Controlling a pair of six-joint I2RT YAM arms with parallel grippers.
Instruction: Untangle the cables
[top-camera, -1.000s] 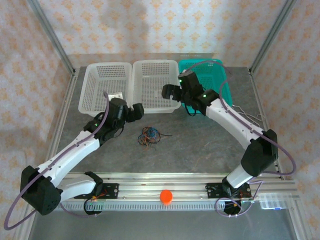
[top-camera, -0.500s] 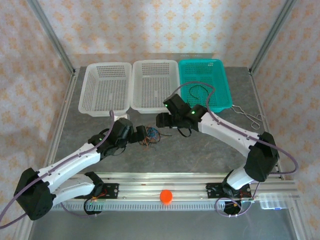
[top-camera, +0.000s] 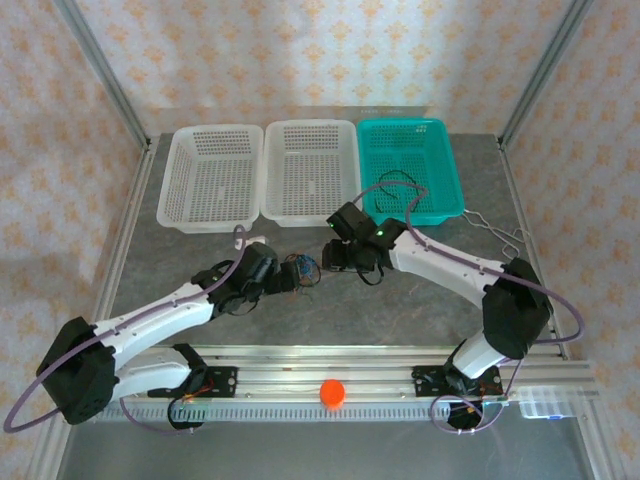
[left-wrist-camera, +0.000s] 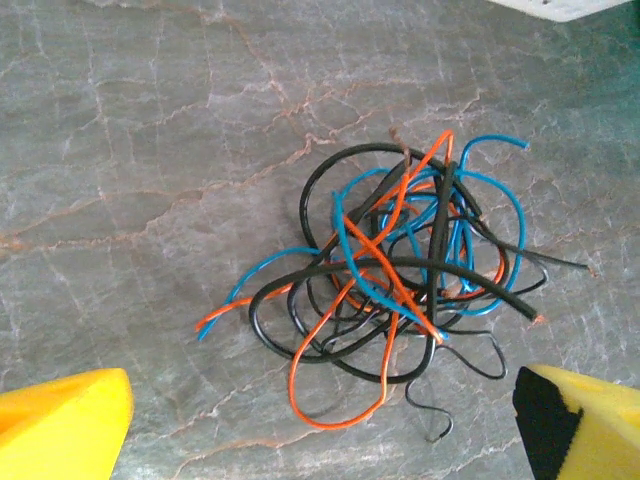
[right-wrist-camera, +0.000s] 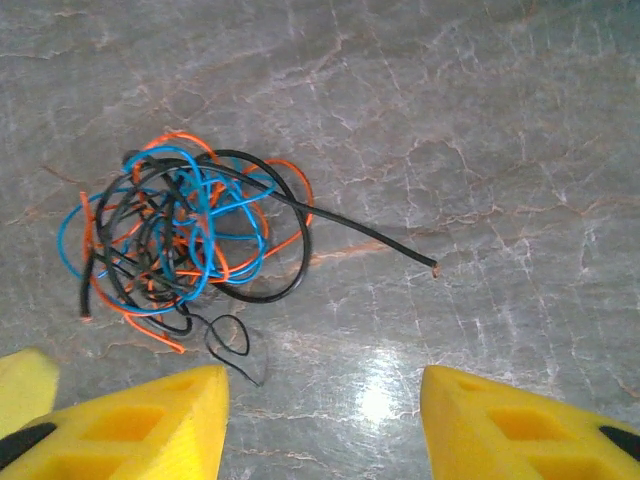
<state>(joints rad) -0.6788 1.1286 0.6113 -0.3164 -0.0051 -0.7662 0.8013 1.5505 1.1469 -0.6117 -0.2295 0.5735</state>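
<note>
Cables (left-wrist-camera: 400, 290): tangled heap on worktop (left-wrist-camera: 150, 150)
Left hand (left-wrist-camera: 320, 415): released wide, empty, near heap
Right hand (right-wrist-camera: 322, 400): half released, grasping nothing

Cables (left-wrist-camera: 395, 285) have smooth plastic sheaths; the table (right-wrist-camera: 500, 150) looks like polished, veined marble; the baskets (top-camera: 212, 185) are perforated plastic.

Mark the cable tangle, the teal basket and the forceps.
cable tangle (left-wrist-camera: 392, 272), left wrist view, middle of the knot where strands cross.
teal basket (top-camera: 400, 123), top external view, far rim.
forceps (top-camera: 497, 232), top external view, mid-length of the metal arms.
</note>
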